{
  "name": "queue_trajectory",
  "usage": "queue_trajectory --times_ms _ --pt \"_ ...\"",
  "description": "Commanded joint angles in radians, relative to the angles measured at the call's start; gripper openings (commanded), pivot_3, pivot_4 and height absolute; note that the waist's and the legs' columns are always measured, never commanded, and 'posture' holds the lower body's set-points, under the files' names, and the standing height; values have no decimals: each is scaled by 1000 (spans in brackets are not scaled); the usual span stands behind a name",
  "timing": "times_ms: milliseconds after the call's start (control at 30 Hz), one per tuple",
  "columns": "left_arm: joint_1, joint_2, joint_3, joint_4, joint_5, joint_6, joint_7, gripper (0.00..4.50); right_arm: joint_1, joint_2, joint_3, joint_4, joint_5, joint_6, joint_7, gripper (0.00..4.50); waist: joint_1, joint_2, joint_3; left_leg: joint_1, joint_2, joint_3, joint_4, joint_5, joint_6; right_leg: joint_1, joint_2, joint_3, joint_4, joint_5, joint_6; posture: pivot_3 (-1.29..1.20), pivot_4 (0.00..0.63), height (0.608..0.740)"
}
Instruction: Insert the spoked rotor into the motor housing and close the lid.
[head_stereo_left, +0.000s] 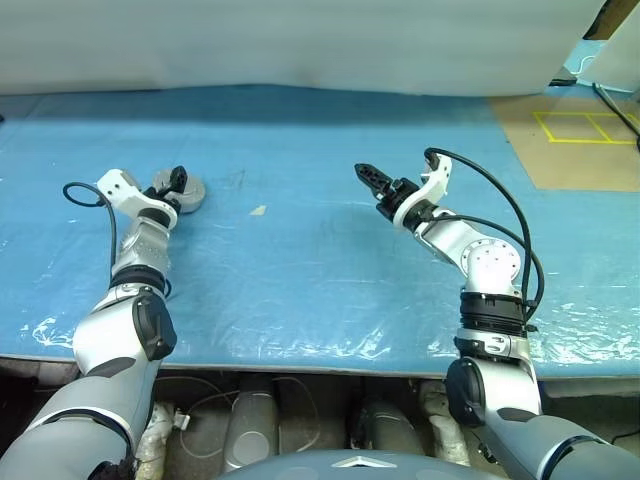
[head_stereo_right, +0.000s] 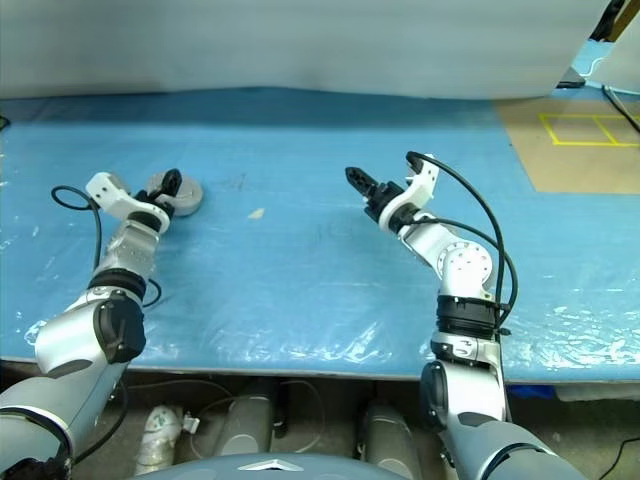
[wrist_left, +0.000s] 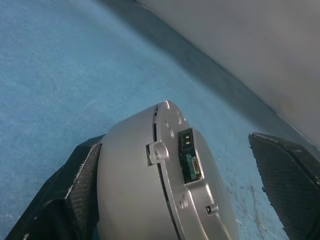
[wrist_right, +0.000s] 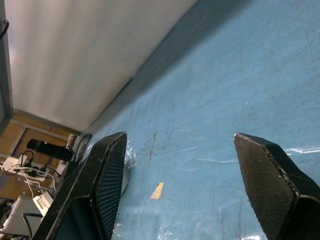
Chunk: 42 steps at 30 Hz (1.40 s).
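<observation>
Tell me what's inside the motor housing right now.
Can't see inside. The motor housing sits closed between the left gripper's open fingers; the outer shell, lid seam and a connector show. Whether the rotor is in is covered.

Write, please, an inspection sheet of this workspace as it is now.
Surface: blue plastic sheet covers the table, wrinkled at the near edge.
Job's things: closed motor housing, lid on, resting on the sheet.
Clutter: small pale scrap.
Grippers: left tool open around the housing, one finger touching, the other apart; right tool open, empty.
Cables: black cable loops along the right arm.
Surroundings: pale wall; yellow floor tape.
</observation>
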<state>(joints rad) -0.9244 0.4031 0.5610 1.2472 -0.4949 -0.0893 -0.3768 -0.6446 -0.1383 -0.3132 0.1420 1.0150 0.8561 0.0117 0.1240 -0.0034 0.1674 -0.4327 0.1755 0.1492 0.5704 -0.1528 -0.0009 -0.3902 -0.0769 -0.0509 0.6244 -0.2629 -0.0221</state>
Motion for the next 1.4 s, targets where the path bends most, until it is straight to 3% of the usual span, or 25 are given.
queue_trajectory --times_ms 33,367,600,867,1133,1400 --pt "-26 27 -3 -34 13 -16 0 4475 -1 8 -9 -32 0 0 9 3574 0 0 0 0 0 0 0 0 0 0 0 0 0 0 0 0 150 740" --pt "-10 90 14 -41 14 -14 10 4475 -11 17 6 -16 -46 6 29 3574 -1 0 0 0 1 0 0 0 0 0 0 0 0 0 -1 0 150 740" --pt "-45 242 52 -27 -1 -27 5 4475 7 3 -8 -35 -62 16 36 3574 -4 0 0 0 2 0 0 0 0 0 0 0 0 0 -1 0 150 740" --pt "-88 377 46 -24 8 3 -155 4475 -49 -87 -36 13 -128 -57 87 3574 0 0 0 1 1 0 0 0 0 0 0 -1 0 0 -1 0 150 740" --pt "-85 255 -1 -109 3 10 -285 4475 -78 -165 51 -3 -375 -274 149 3574 1 0 0 2 1 1 0 0 0 2 0 -1 0 1 -1 0 150 740" --pt "94 74 -106 -459 -6 108 -330 4475 -37 -230 166 -121 -606 -419 184 3574 -17 0 0 0 2 1 1 0 0 0 0 -1 0 1 -2 0 150 740"
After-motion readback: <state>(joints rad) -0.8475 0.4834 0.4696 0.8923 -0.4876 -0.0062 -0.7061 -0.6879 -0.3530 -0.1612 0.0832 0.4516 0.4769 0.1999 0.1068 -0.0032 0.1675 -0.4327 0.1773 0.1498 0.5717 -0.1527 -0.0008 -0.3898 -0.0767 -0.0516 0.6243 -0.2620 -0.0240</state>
